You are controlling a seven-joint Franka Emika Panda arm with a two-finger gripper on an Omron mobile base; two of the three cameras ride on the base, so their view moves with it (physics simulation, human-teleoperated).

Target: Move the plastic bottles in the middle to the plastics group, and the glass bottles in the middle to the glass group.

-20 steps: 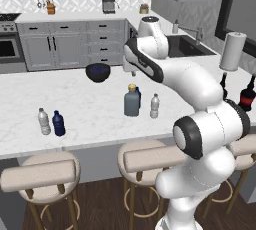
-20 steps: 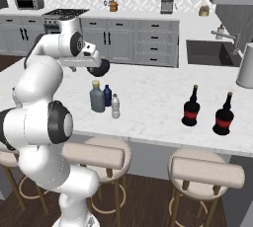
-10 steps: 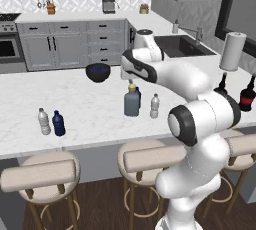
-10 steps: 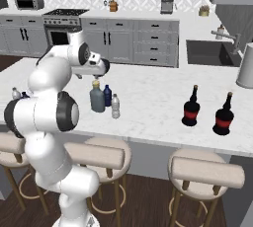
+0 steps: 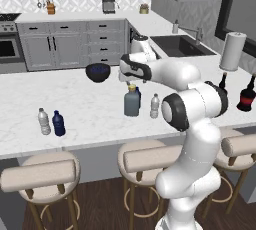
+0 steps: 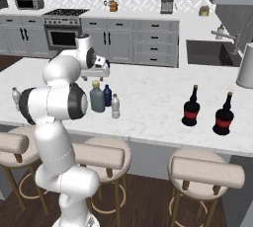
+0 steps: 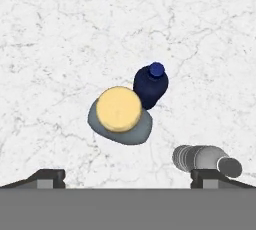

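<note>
Now the white arm has folded in closer over the middle of the marble tabletop [image 5: 90, 104] than a second ago, its forearm swung low across the bottles, while the bottles themselves have not moved. The claw [image 7: 128, 176] hangs above the middle cluster, looking straight down, its two dark fingertips spread wide apart and holding nothing.

Below it stands the big grey-blue glass bottle [image 5: 132, 101], broad-bodied with a tan cap, which shows from above as a pale yellow disc. Touching or just beside it, on its far side, is the small dark blue bottle [image 7: 150, 86] with a blue cap. The clear-whitish bottle [image 5: 155, 106] with a grey cap stands just to the right of the big one.

At the near left of the tabletop stands the plastics group [image 5: 51, 122], one clear-whitish bottle and one dark blue, side by side. Well apart at the right stand the glass group [image 6: 207, 113], two almost black bottles with red labels and thin necks. A dark bowl [image 5: 97, 72] sits farther back.
</note>
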